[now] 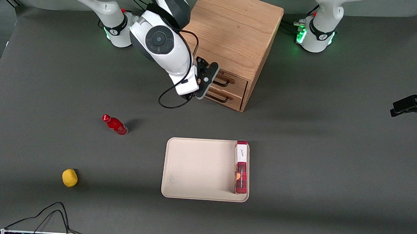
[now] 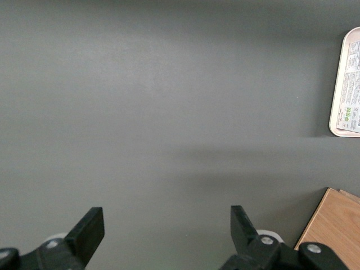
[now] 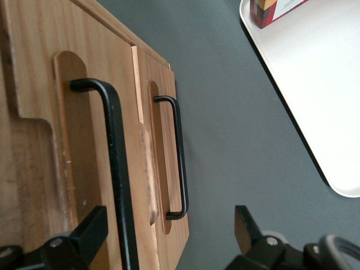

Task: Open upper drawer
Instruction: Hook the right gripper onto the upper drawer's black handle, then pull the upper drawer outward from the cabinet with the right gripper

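Upper drawer (image 1: 231,83) seen closed in cabinet (image 1: 234,32); gripper (image 1: 210,84) positioned just in front of black handle (image 3: 115,169) (fingers (image 3: 90,230) spread apart, nothing clamped).

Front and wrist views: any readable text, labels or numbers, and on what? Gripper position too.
Red and white box in the tray: cursive script on its white end, too small to read.
Same box, left wrist view: fine print and green marks, unreadable.
Nothing else carries text.
Gripper: open, at the upper drawer handle.
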Robot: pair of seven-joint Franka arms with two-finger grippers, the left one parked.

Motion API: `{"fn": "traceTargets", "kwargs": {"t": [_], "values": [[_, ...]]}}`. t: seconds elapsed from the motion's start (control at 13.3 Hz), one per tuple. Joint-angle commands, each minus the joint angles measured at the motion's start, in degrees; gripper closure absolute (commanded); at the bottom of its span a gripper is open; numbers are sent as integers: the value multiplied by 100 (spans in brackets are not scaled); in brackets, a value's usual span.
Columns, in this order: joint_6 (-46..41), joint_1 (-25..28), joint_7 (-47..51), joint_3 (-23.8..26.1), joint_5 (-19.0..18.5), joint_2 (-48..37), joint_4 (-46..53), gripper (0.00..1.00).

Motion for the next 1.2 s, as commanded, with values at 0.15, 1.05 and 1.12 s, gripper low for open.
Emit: {"fn": "traceTargets", "kwargs": {"t": [0.15,1.05,1.12], "values": [[251,46,158,10,-227,321,71,0],[497,108,159,-78,-578,681,307,0],[497,108,167,-78,-684,717,325,0]]}}
